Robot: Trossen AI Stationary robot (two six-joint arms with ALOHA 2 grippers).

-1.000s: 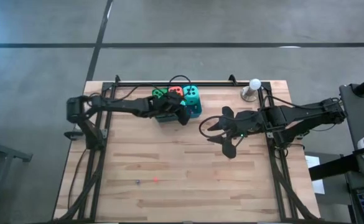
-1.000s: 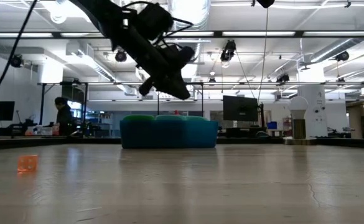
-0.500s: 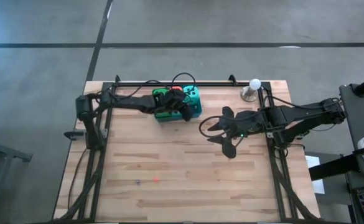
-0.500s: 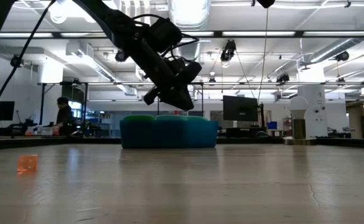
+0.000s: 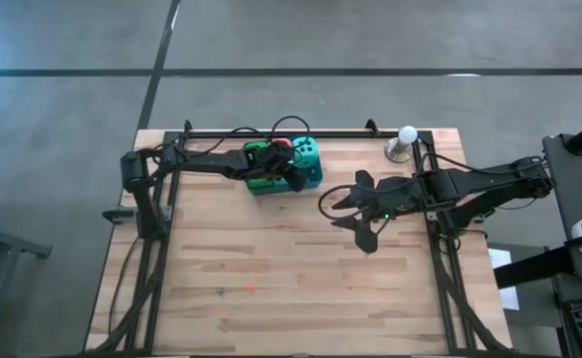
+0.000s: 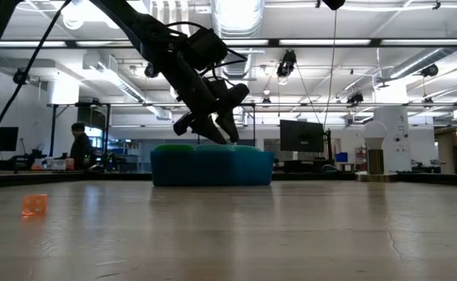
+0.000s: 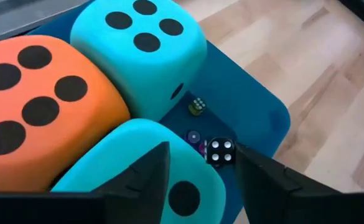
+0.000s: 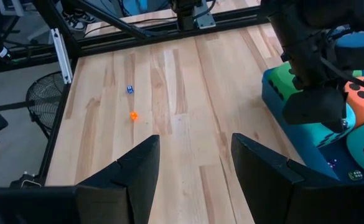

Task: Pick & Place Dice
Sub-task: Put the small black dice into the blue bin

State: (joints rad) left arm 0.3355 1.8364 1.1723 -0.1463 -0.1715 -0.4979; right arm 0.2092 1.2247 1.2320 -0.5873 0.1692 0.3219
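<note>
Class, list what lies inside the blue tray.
Inside the blue tray: an orange foam die, two teal foam dice, tiny dice including a black one. The left arm partly covers the rest, green foam dice.

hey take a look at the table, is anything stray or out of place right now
Two tiny dice lie loose on the bare wood, far from the blue tray: a small orange die and a small blue die. The other tiny dice sit on the tray floor beside the big foam dice. Nothing looks spilled or damaged.
</note>
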